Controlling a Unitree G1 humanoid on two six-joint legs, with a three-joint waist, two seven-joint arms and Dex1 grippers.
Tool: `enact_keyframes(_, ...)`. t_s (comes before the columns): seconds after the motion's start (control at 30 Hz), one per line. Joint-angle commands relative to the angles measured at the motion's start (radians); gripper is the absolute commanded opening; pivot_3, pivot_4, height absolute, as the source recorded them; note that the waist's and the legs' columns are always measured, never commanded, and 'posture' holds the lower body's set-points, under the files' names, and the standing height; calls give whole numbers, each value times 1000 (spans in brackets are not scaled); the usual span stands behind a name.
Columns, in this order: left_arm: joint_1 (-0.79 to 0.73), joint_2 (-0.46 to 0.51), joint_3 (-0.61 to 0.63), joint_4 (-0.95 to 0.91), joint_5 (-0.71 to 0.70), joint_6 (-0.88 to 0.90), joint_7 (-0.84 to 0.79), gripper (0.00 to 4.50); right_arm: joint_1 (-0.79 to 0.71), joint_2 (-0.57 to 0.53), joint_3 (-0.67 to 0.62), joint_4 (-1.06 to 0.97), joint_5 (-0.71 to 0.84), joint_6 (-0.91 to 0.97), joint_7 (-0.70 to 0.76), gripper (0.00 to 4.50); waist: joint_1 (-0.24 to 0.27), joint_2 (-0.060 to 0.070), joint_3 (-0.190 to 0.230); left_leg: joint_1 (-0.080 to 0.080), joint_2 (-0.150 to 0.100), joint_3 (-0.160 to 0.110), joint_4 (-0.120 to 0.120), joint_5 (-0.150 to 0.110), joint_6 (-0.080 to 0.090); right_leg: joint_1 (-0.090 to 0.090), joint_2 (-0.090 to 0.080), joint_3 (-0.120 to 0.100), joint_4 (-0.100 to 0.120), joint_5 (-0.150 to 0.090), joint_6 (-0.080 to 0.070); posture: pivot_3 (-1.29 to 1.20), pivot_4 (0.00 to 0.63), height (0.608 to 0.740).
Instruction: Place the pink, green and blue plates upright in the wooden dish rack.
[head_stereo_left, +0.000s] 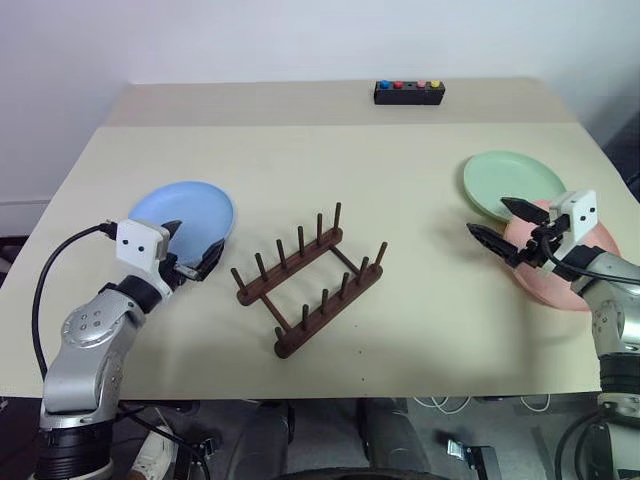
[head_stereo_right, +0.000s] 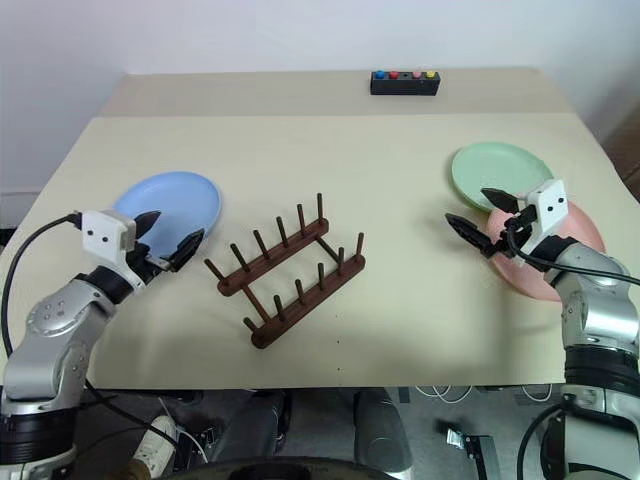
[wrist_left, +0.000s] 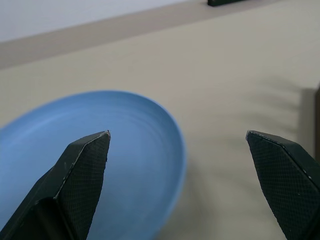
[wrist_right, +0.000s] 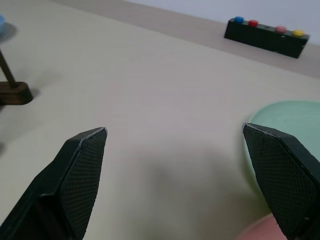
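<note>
Hovering spread over the blue plate (head_stereo_left: 185, 212), the left claw (head_stereo_left: 190, 250) grips nothing; the right claw (head_stereo_left: 503, 228), also spread, hangs above the pink plate (head_stereo_left: 570, 285), beside the green plate (head_stereo_left: 505, 180).

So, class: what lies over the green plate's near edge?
The pink plate overlaps the green plate, its rim resting on the green plate's near edge. The right gripper, open, hides part of that overlap.

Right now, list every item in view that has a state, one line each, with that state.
Blue plate: flat on the table, not racked.
Green plate: flat on the table, not racked.
Pink plate: on the table, overlapping the green one.
Wooden dish rack: upright, every slot empty.
Left end effector: open, holding nothing.
Right end effector: open, holding nothing.
</note>
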Motion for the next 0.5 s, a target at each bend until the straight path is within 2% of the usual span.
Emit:
enact_keyframes(0.03, -7, 3, 5, -33, -4, 0, 1, 4500, 21, -12, -33, -44, 24, -2, 2, 4417, 0, 0, 0, 0, 0, 0, 0, 0, 0, 0, 0, 0, 0, 0, 0, 0, 150, 740)
enact_keyframes(0.37, 32, 44, 37, -50, -42, 27, -54, 4500, 108, -18, -42, -159, 84, 82, 32, 4417, 0, 0, 0, 0, 0, 0, 0, 0, 0, 0, 0, 0, 0, 0, 0, 0, 150, 740)
enact_keyframes(0.5, 100, 117, 78, -67, -89, 40, -150, 4500, 164, -36, -36, -223, 119, 131, 84, 4417, -2, 0, 0, 0, 0, 0, 0, 0, 0, 0, 0, 0, 0, 0, 0, 0, 150, 740)
